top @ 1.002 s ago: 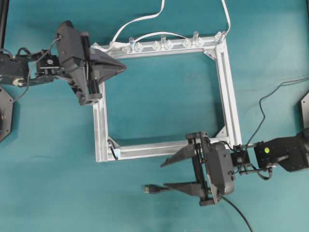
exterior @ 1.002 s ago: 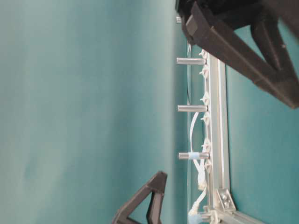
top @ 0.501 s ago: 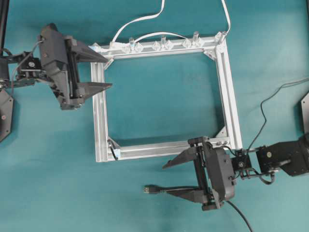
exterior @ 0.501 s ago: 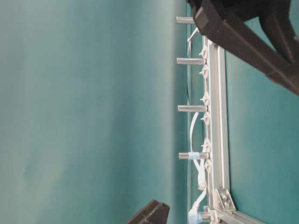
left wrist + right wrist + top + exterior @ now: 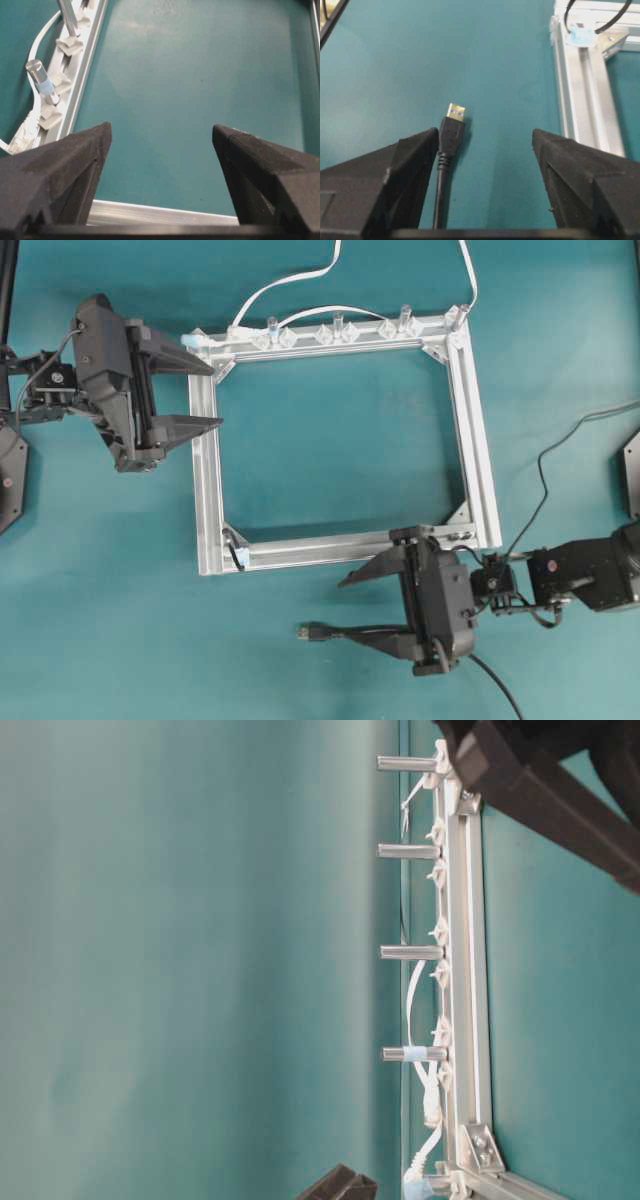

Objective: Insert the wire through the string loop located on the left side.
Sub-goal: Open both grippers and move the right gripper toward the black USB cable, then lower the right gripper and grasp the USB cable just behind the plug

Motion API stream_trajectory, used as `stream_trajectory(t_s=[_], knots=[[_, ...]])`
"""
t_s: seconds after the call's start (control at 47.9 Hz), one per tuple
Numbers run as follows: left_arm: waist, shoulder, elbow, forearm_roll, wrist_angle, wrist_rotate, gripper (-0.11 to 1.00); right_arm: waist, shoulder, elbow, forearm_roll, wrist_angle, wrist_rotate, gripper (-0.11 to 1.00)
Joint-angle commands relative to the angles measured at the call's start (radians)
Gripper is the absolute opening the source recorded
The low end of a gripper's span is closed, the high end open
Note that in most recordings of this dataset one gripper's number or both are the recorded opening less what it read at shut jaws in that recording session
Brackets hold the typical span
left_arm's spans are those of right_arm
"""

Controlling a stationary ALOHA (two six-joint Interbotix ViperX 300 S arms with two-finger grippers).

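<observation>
The wire lies on the teal table in front of the frame, its black USB plug pointing left. My right gripper stands open around it, and the cable runs along the inner side of one finger without being clamped. The string loop hangs at the frame's front-left corner bracket; in the right wrist view the string loop curves over blue tape at the top right. My left gripper is open and empty over the frame's left rail, near the back-left corner.
The square aluminium frame lies mid-table. Its back rail carries clear clips and upright metal posts. White cables run off the back edge. The right arm's own black cable trails at the right.
My left gripper opened wide and drew back to the left, off the frame's corner. My right gripper shifted slightly left and forward, staying open around the wire.
</observation>
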Motion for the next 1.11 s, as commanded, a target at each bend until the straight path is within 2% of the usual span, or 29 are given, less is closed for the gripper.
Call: stream_trajectory(t_s=[0.0, 0.355, 1.086], knots=[[-0.003, -0.009, -0.008, -0.002, -0.003, -0.008, 0.83, 0.006, -0.008, -0.026, 0.0, 0.015, -0.002, 0.78], [-0.003, -0.009, -0.005, -0.002, 0.002, -0.008, 0.83, 0.011, 0.028, -0.069, 0.003, 0.098, 0.0, 0.78], [-0.003, -0.009, -0.005, -0.002, 0.02, -0.008, 0.83, 0.015, 0.08, -0.1, 0.011, 0.156, 0.002, 0.78]])
